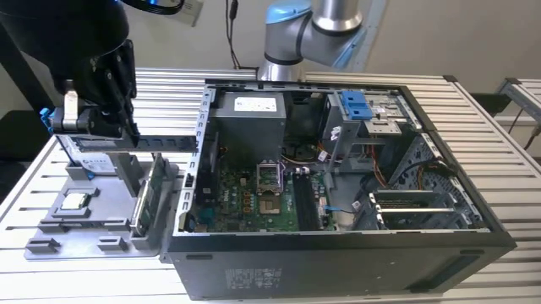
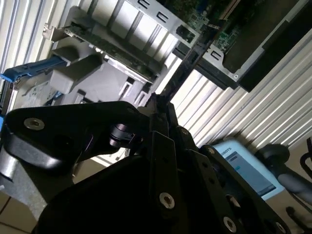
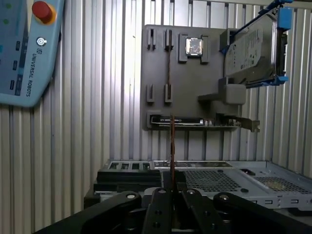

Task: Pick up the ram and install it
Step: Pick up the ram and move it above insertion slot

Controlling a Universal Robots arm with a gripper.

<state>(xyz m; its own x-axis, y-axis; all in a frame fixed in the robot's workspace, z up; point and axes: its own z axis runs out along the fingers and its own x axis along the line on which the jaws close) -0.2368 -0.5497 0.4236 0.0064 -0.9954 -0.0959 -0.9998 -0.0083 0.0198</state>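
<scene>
Gripper (image 1: 127, 136) sits at the exterior view's upper left, clamped near the middle of the ram (image 1: 169, 142). The ram is held level in the air, a long, thin, dark stick. One end points at the left wall of the open computer case (image 1: 338, 266) and stops just beside that wall's upper edge. Below it stands the grey fixture (image 1: 50, 244) on the slatted counter (image 1: 169, 88), with the hard drive (image 1: 89, 158) upright in its blue frame close under the gripper. The case is open on top, its green board (image 1: 253, 202) lying at the bottom.

In the second wrist view the black gripper (image 2: 158, 109) pinches the ram (image 2: 183, 68), which runs away from the fingers as a narrow dark bar. It crosses bare counter slats and the case's edge (image 2: 253, 63), its far end over the open case in this view.

In the first wrist view the ram (image 3: 171, 146) shows edge-on, a hairline strip rising from the closed gripper (image 3: 172, 192). Past it are the case rim (image 3: 219, 178), an open strip of counter, then the fixture (image 3: 209, 87) and the hard drive (image 3: 251, 48).
</scene>
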